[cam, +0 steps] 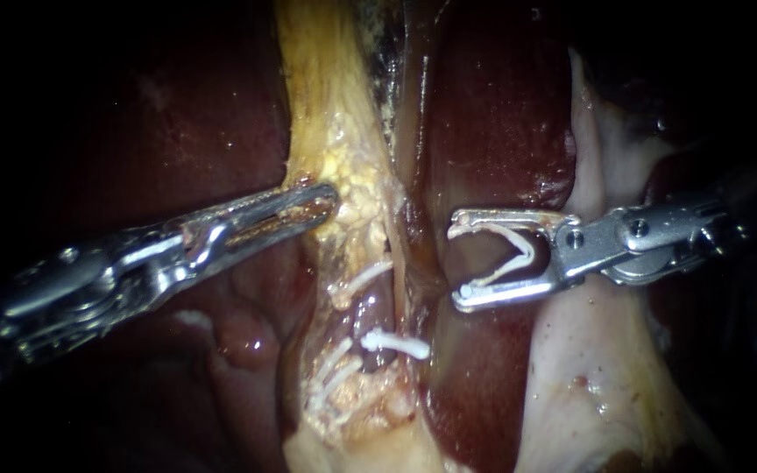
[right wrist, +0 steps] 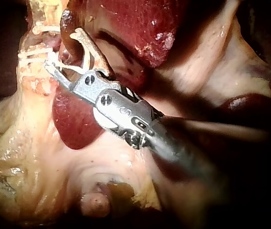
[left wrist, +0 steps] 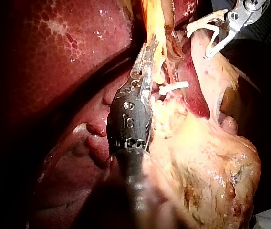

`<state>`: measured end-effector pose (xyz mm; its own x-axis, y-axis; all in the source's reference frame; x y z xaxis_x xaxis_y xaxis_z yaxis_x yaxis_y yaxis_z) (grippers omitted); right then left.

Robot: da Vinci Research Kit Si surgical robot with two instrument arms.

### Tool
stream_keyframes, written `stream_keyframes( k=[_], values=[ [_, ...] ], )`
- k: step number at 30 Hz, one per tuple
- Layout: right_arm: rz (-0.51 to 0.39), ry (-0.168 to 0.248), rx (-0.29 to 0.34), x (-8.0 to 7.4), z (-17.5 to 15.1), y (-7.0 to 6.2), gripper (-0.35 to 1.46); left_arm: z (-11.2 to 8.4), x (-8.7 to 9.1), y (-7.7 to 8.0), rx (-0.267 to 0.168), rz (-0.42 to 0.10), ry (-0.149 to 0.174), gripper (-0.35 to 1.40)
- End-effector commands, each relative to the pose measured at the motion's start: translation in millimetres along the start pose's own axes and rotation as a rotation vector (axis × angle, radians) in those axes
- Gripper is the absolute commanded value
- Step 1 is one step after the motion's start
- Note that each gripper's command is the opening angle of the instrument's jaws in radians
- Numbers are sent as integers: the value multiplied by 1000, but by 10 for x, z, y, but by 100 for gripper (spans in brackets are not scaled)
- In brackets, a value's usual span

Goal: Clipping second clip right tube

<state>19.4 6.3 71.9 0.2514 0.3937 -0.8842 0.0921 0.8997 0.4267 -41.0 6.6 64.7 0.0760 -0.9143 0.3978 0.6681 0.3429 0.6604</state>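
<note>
My left instrument point(cam: 330, 200): polished silver metal, long narrow jaws with lengthwise slot, reddish-brown staining along it, linked hinge bars behind, dark shaft. Seen from its own wrist camera: dark grey wrist housing, round screw heads, engraved marks. My right instrument point(cam: 456, 263): bright steel, shorter curved jaws shaped like fork, two round pivot screws, ribbed dark collar, then dark shaft.

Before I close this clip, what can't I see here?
Endoscope view: the tubes beyond the white fitted clips, buried in yellow fatty tissue.
Endoscope view: the shaft of the metal right instrument holding the white open clip, lost in darkness.
Left wrist view: that instrument past its jaws, cut off by the edge.
</note>
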Motion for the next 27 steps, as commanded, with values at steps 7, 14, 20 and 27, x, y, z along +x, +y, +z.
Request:
stream_keyframes(
  k=[7,14,20,27],
  values=[
    [185,-24,42,-24,21,-13,60,-27,-21,-3,-1,-8,4,-35],
    [322,-56,62,-60,63,-22,59,-67,-41,-10,-2,-22,-36,-35],
    [377,-76,44,-73,78,-14,58,-81,-41,-22,-6,-26,-43,-35],
    [426,-104,25,-82,93,-9,55,-89,-42,-36,-6,-29,-49,-35]
  ],
)
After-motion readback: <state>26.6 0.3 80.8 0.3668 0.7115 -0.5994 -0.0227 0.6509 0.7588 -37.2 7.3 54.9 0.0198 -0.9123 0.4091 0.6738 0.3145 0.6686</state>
